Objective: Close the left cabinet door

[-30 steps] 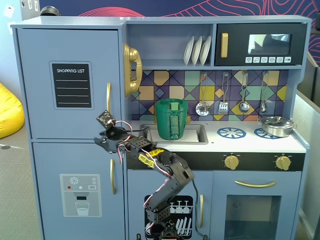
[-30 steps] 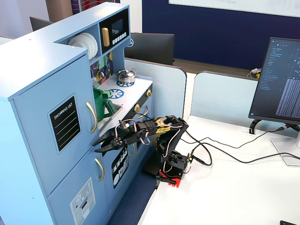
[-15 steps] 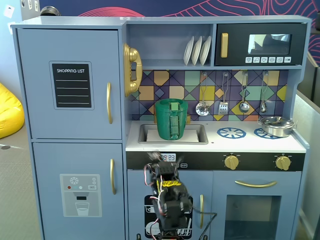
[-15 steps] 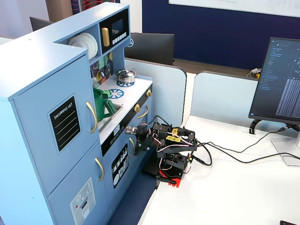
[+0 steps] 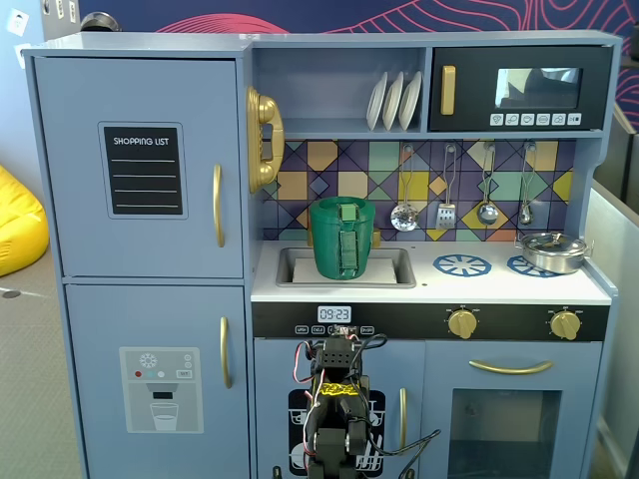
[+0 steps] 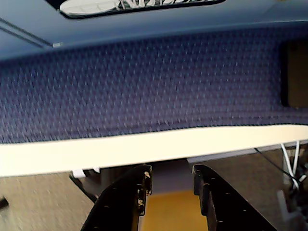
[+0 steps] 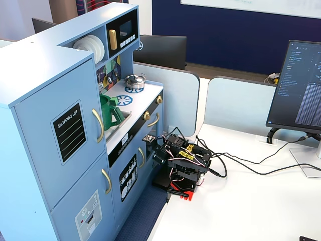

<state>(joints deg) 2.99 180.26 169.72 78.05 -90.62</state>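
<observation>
The left cabinet door [image 5: 80, 170] is light blue with a black "SHOPPING LIST" panel [image 5: 144, 170] and a curved gold handle [image 5: 218, 205]. It lies flush with the cabinet front in both fixed views, also seen from the side [image 7: 50, 113]. My arm [image 5: 334, 399] sits folded low in front of the toy kitchen, well right of and below that door [image 7: 183, 160]. In the wrist view my gripper [image 6: 171, 175] is open with nothing between its black fingers [image 6: 130, 197]. It points at blue carpet [image 6: 144, 82] and a white table edge [image 6: 144, 147].
Below is the blue door with the ice-dispenser graphic [image 5: 160, 384]. A green jug [image 5: 342, 238] stands in the sink and a steel pot [image 5: 554, 249] on the hob. The black microwave door [image 5: 519, 88] is top right. A monitor [image 7: 301, 90] and cables [image 7: 241, 165] lie on the white table.
</observation>
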